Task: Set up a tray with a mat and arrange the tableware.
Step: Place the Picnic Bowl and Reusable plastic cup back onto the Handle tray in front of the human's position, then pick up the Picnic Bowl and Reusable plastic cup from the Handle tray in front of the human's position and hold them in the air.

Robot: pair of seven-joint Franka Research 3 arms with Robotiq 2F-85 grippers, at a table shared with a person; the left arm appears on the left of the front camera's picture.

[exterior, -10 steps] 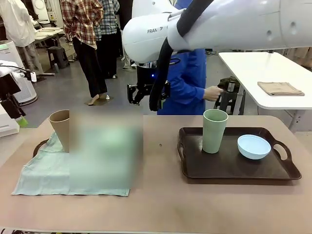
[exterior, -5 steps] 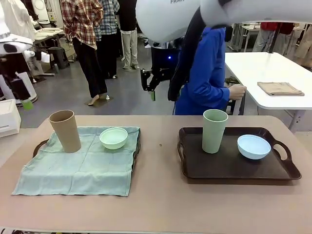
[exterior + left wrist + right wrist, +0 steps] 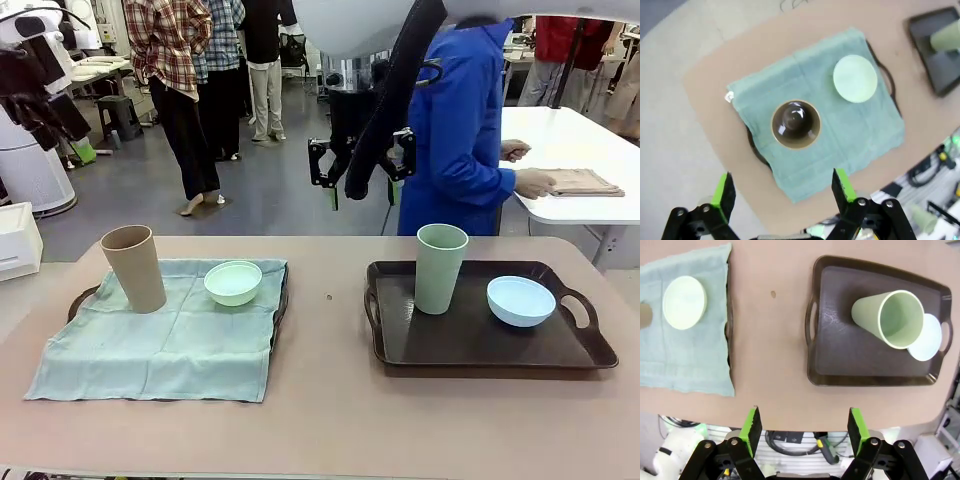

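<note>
Mat (image 3: 150,350) on left tray (image 3: 80,298) carries tan cup (image 3: 134,268), mint bowl (image 3: 233,282) along far edge; right tray (image 3: 470,345) lacks mat; left gripper (image 3: 782,187), right gripper (image 3: 803,425) released.

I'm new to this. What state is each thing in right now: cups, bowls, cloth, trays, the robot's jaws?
tan cup: upright, empty, on mat.
sage green cup: upright, empty, on right tray.
mint green bowl: upright, empty, on mat.
pale blue bowl: upright, empty, on right tray.
mat: spread flat over left tray.
left tray: covered.
right tray: bare, no mat.
left jaws: open, empty.
right jaws: open, empty.
</note>
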